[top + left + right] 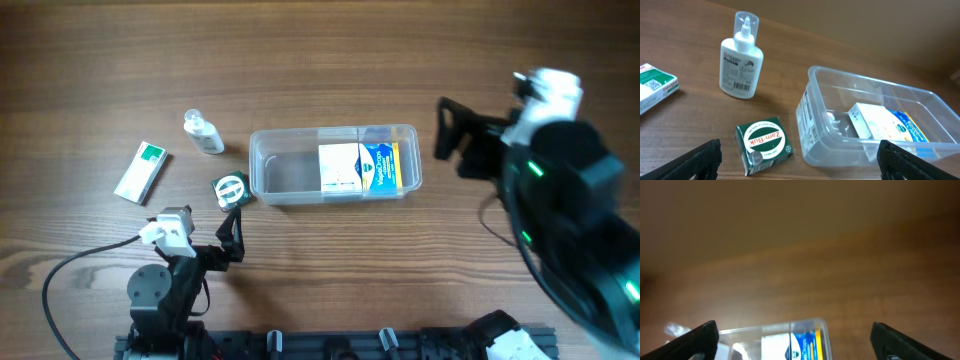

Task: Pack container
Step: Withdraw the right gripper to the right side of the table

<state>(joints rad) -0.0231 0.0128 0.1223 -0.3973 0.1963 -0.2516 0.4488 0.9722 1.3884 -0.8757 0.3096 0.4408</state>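
Note:
The clear plastic container (285,178) lies in the middle of the table with a white, blue and yellow box (362,166) in its right half. My left gripper (228,232) is open and empty, just in front of a green Zam-Buk box (231,190) at the container's left end. In the left wrist view the open jaws (800,165) frame the green box (765,145) and the container's near corner (812,132). My right gripper (443,128) is open and empty, right of the container. The right wrist view shows its jaws (795,342) above the container's end (740,335).
A small white bottle with a clear cap (203,132) stands left of the container, also seen in the left wrist view (741,62). A white and green box (141,171) lies further left. Bare wooden table surrounds them.

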